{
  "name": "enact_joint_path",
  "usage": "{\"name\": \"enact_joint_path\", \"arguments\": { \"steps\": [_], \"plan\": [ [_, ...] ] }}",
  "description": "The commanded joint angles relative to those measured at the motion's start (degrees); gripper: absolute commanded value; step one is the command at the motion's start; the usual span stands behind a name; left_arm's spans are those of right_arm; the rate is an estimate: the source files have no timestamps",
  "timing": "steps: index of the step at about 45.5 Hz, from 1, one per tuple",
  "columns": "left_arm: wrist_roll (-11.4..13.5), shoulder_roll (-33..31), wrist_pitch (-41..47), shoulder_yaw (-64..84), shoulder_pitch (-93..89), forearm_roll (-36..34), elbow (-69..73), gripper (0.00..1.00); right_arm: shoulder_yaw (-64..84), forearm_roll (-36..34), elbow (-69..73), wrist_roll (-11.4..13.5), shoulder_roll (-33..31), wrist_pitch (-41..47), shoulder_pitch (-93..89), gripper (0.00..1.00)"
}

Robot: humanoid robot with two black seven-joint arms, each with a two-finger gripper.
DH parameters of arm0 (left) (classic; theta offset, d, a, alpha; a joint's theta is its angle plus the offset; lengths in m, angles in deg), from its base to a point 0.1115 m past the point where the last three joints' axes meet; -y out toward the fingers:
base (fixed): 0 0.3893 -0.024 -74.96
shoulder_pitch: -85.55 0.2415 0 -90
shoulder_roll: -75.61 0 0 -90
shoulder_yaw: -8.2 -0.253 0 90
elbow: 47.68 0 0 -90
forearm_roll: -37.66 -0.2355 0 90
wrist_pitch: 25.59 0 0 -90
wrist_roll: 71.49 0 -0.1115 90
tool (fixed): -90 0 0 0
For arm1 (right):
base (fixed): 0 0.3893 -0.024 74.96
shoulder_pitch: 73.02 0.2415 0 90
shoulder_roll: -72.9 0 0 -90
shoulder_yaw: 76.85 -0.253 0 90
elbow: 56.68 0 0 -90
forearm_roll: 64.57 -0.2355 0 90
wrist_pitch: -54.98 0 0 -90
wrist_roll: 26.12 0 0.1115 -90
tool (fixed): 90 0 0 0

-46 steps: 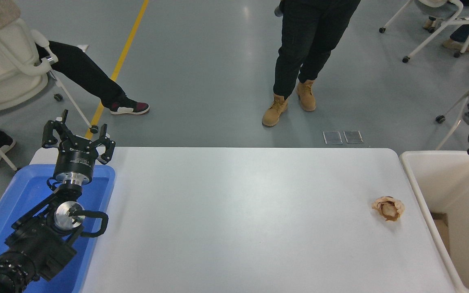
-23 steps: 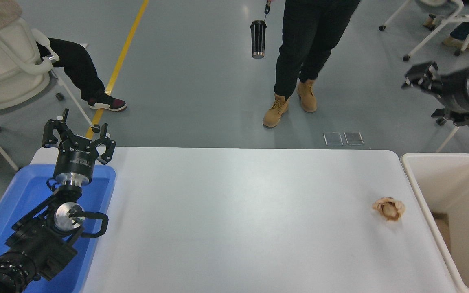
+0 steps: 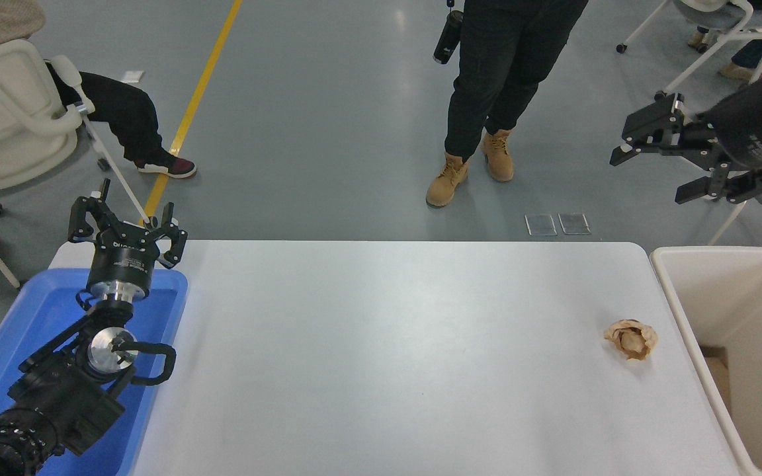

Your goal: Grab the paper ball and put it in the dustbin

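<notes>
The paper ball, a tan crumpled wad with a paler centre, lies on the white table near its right edge. Just right of it stands the cream-white dustbin, its deep walls running off the picture's right side. My right gripper hangs open high in the air at the upper right, well above and beyond the ball and the bin's far rim. Over the blue tray at the lower left, my left gripper is parked, open and holding nothing.
A shallow blue tray sits at the table's left end under the left arm. A person in tan boots stands beyond the far edge holding a dark bottle. A seated person and wheeled chairs are on the floor behind.
My right arm has swung up from the right edge and reached left with its fingers spread. The paper ball has not moved. The standing person's bottle has swung up; the seated person's leg drew back.
</notes>
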State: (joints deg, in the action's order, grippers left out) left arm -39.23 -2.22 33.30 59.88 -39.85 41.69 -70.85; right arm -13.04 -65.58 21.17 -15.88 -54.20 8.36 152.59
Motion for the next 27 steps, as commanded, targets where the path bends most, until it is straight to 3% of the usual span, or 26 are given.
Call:
{"name": "enact_joint_path", "arguments": {
  "steps": [1,18,27],
  "plan": [
    [0.0,-0.04,0.0,0.0,-0.02,0.01,-0.03,0.99,3.69,0.14,4.06,0.05,3.61,1.62,7.83,1.0],
    [0.0,-0.04,0.0,0.0,-0.02,0.01,0.06,0.99,4.92,0.23,3.89,0.14,5.46,1.62,7.84,1.0],
    [0.0,-0.04,0.0,0.0,0.07,0.01,-0.03,0.99,4.92,4.44,3.36,0.22,6.16,1.62,1.69,1.0]
  ]
}}
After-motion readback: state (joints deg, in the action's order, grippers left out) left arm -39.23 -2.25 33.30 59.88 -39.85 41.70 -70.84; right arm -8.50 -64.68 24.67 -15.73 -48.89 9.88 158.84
